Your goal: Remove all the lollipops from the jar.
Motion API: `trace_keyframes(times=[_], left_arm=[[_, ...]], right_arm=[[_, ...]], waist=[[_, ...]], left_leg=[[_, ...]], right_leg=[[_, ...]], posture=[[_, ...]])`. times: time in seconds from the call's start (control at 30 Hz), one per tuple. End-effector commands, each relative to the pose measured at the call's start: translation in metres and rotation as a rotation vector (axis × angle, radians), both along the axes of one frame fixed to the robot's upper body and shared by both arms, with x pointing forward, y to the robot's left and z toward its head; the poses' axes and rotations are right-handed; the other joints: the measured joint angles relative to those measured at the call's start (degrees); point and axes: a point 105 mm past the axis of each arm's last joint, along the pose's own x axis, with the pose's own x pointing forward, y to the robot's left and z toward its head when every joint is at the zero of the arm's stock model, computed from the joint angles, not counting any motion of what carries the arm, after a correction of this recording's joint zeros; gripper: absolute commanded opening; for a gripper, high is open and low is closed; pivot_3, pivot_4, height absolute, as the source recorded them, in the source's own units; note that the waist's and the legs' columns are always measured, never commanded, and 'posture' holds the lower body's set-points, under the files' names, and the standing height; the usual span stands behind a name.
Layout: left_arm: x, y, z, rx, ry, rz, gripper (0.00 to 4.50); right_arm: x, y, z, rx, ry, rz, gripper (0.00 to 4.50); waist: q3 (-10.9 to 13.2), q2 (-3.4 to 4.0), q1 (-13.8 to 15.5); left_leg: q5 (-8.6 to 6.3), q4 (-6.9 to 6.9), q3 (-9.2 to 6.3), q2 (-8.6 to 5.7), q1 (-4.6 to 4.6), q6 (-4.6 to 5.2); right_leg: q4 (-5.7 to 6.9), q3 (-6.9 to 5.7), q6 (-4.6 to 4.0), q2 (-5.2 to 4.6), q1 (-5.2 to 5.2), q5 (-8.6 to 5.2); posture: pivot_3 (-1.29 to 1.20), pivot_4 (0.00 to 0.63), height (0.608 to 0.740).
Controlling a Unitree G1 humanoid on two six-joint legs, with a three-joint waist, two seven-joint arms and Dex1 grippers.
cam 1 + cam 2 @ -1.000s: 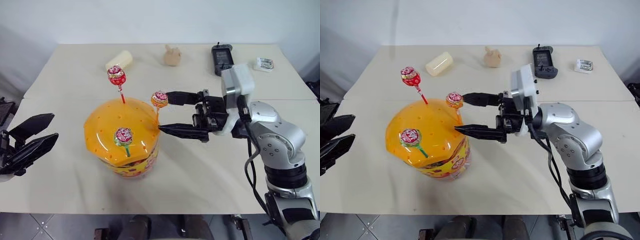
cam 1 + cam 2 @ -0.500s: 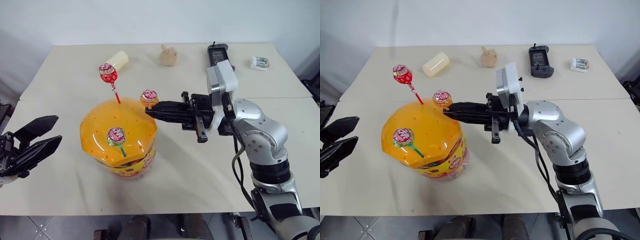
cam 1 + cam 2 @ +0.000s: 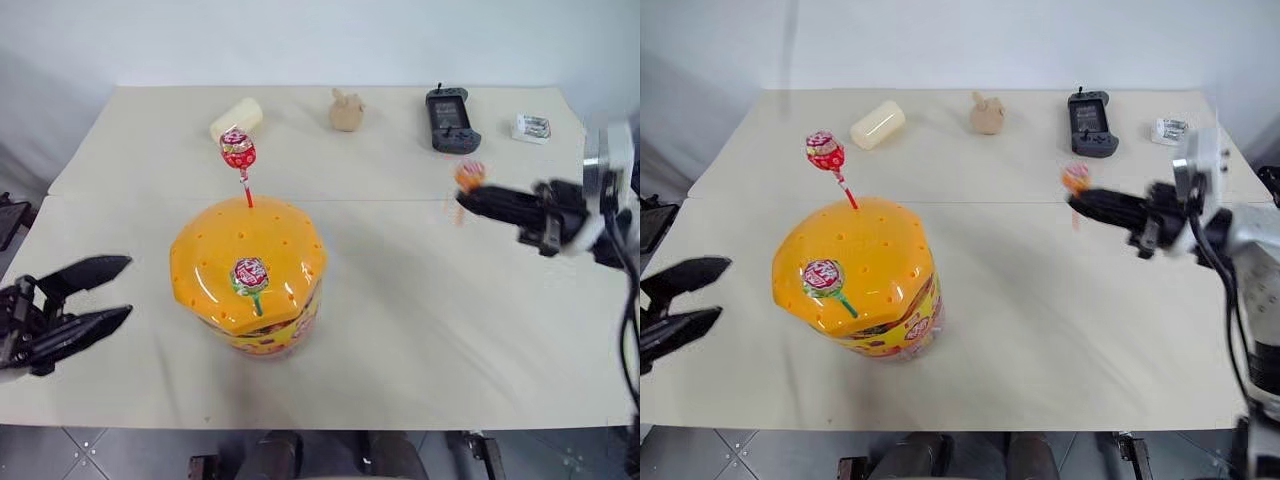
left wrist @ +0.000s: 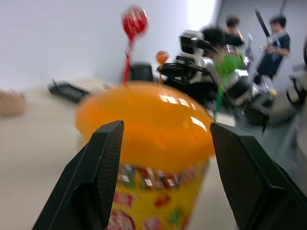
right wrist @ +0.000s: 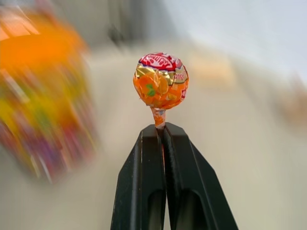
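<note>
The jar [image 3: 205, 262] is a squat clear tub with a domed orange lid, standing left of the table's middle. A red-stick lollipop [image 3: 237, 150] stands up from the back of the lid. A green-stick lollipop [image 3: 248, 274] leans out of the lid's front. Well to the right of the jar, my right gripper [image 3: 465, 198] is shut on the stick of the orange lollipop [image 5: 160, 81], which it holds in the air above the table. My left gripper [image 3: 125, 288] is open, left of the jar and apart from it, with its fingers [image 4: 103, 167] framing the tub.
Along the far edge lie a pale yellow cylinder [image 3: 237, 117], a small tan figure [image 3: 346, 110], a black handheld console [image 3: 450, 106] and a small packet [image 3: 532, 127]. People [image 4: 278, 38] are in the room beyond the table's right end.
My right gripper has shut on the orange lollipop's stick, pulled it out of the lid and swung it far to the right. The left gripper has hardly moved.
</note>
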Motion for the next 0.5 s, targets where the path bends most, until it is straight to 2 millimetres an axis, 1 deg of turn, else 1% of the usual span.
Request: trace_keyframes(times=[0.03,0.1,0.17,0.23,0.33,0.4,0.47,0.5], left_arm=[[-0.008,-0.007,-0.005,0.089,-0.018,-0.056,3.05],[-0.010,-0.009,-0.010,0.115,-0.035,-0.089,3.05],[-0.011,-0.012,-0.012,0.136,-0.063,-0.125,3.05],[-0.013,-0.013,-0.013,0.155,-0.075,-0.150,3.05],[-0.014,-0.014,-0.013,0.166,-0.101,-0.175,3.05],[-0.014,-0.014,-0.013,0.166,-0.105,-0.180,3.05],[-0.012,-0.014,-0.013,0.157,-0.106,-0.175,3.05],[-0.012,-0.014,-0.012,0.146,-0.108,-0.173,3.05]], right_arm=[[-0.011,-0.034,-0.028,-0.183,0.016,-0.049,0.02],[-0.012,-0.058,-0.054,-0.319,0.083,-0.145,0.02],[-0.013,-0.082,-0.075,-0.437,0.157,-0.241,0.02],[-0.015,-0.094,-0.083,-0.468,0.189,-0.272,0.02],[-0.024,-0.097,-0.090,-0.448,0.218,-0.224,0.70],[-0.025,-0.096,-0.091,-0.424,0.230,-0.205,1.36],[-0.026,-0.085,-0.084,-0.365,0.191,-0.127,1.99],[-0.028,-0.073,-0.076,-0.310,0.148,-0.052,2.36]], waist=[[0.03,0.06,-0.13],[0.06,0.17,-0.26],[0.07,0.30,-0.47],[0.07,0.29,-0.79],[0.07,0.29,-1.14],[0.07,0.30,-1.29],[0.07,0.30,-1.34],[0.07,0.30,-1.36]], left_leg=[[0.00,0.01,0.09,0.01,0.01,0.01],[-0.01,0.06,0.45,0.03,0.10,0.01],[0.01,0.10,0.74,0.04,0.25,0.04],[0.09,0.10,0.94,0.08,0.38,0.03],[0.11,0.09,1.12,0.21,0.60,0.01],[0.10,0.09,1.24,0.31,0.69,0.01],[0.06,0.10,1.35,0.47,0.71,-0.03],[0.02,0.10,1.41,0.60,0.73,-0.07]], right_leg=[[-0.01,0.01,0.00,0.00,0.00,0.00],[0.06,-0.04,0.10,-0.08,0.00,0.06],[0.15,0.02,0.15,-0.13,0.03,0.11],[0.17,0.14,0.09,-0.13,0.08,0.28],[0.13,0.27,0.01,-0.02,0.25,0.45],[0.10,0.41,0.00,0.12,0.30,0.51],[0.07,0.55,-0.02,0.32,0.28,0.54],[0.01,0.59,-0.05,0.46,0.28,0.57]], posture=[[0.00,0.150,0.740],[0.00,0.150,0.740],[0.00,0.150,0.740],[0.00,0.150,0.740],[0.00,0.150,0.740],[0.00,0.150,0.740],[0.00,0.150,0.740],[0.00,0.150,0.740]])
